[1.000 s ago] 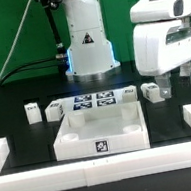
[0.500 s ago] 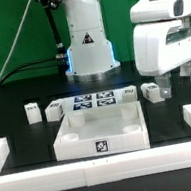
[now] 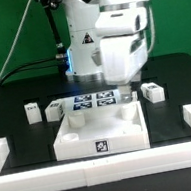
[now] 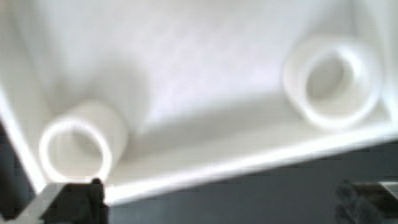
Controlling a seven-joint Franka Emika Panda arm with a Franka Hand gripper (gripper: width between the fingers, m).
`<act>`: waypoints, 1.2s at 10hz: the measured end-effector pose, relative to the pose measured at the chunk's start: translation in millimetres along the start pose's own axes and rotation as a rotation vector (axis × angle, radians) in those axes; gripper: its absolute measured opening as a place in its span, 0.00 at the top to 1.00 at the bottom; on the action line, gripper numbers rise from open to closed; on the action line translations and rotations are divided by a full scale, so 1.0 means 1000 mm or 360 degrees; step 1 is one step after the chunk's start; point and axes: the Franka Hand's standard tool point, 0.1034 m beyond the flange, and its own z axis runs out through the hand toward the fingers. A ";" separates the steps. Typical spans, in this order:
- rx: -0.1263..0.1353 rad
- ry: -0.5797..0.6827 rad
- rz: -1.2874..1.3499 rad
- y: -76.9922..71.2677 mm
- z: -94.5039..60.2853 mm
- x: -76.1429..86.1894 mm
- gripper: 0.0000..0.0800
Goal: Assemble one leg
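Left leg: the left leg (image 3: 32,113) is lying on the black table (image 3: 13,98), far toward the exterior view's left.
Next leg: the next leg (image 3: 54,111) is lying just beside it, near the back left corner of the big white square (image 3: 95,132).
Marker board: the marker board (image 3: 92,99) is lying flat behind the big white square.
Big white square: it is lying flat in the middle, and the wrist view is showing two round holes (image 4: 80,150) (image 4: 334,82) in it.
Gripper: the gripper (image 3: 125,86) is hanging over the back right corner of the square. Its fingers (image 4: 75,200) are spreading wide and gripping nothing.
Right leg: the right leg (image 3: 152,93) is lying on the table, just to the right of the gripper, with nothing touching it.
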 end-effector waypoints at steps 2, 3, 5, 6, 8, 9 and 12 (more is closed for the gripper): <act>0.0011 -0.0007 -0.0010 0.001 0.003 -0.012 0.19; 0.0012 -0.0006 -0.0012 0.000 0.003 -0.011 0.19; 0.0012 -0.0007 -0.0012 0.000 0.003 -0.011 0.19; 0.0012 -0.0007 -0.0012 0.000 0.003 -0.011 0.19; 0.0011 0.0010 -0.0119 -0.010 0.010 -0.018 0.19; 0.0050 -0.0001 -0.0206 -0.025 0.017 -0.029 0.19; 0.0116 -0.0005 -0.0424 -0.036 0.034 -0.054 0.19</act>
